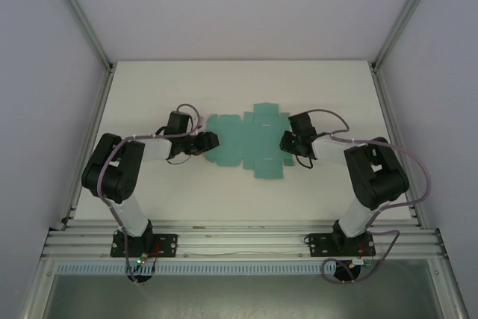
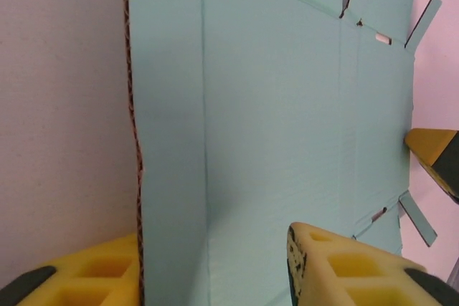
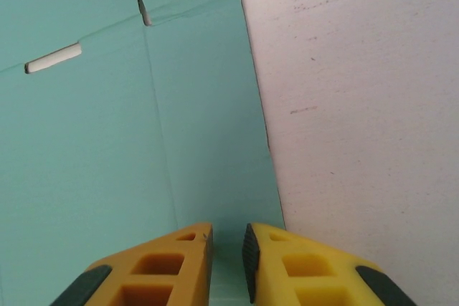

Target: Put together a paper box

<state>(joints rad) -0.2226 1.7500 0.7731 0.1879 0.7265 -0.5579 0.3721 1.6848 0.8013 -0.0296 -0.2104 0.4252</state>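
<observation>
The paper box is a flat teal die-cut sheet with flaps and slots, lying on the middle of the white table. My left gripper is at the sheet's left end. In the left wrist view its jaws stand well apart astride the end strip of the sheet: one yellow finger sits behind the raw card edge, the other finger lies over the panel. My right gripper is at the sheet's right end. Its tips are almost together over the card, just inside its right edge, with nothing seen gripped.
Aluminium frame rails run along both sides of the table, and a slotted rail carries the arm bases at the front. White walls close in the back and sides. Bare tabletop lies to the right of the sheet.
</observation>
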